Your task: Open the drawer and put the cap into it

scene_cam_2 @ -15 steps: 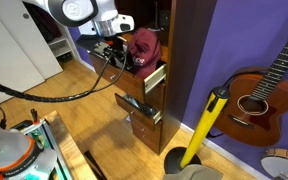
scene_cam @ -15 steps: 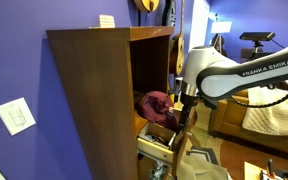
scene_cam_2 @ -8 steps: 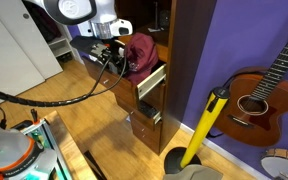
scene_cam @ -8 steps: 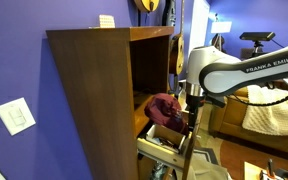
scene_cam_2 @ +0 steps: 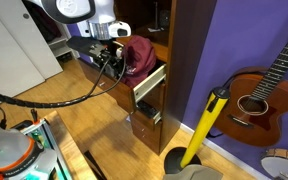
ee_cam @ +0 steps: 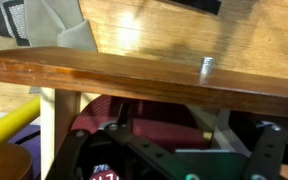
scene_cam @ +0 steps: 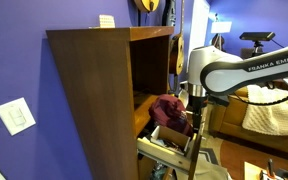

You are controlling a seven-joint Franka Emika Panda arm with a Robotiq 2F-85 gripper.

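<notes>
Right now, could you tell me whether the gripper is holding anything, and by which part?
The gripper is open and holds nothing; the cap is below it, over the open drawer.

Acoustic guitar against purple wall, yellow pole beside it, white wall switch

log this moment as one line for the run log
phase: pulling drawer out | drawer: open | cap: over drawer, against gripper | jaw state: open
</notes>
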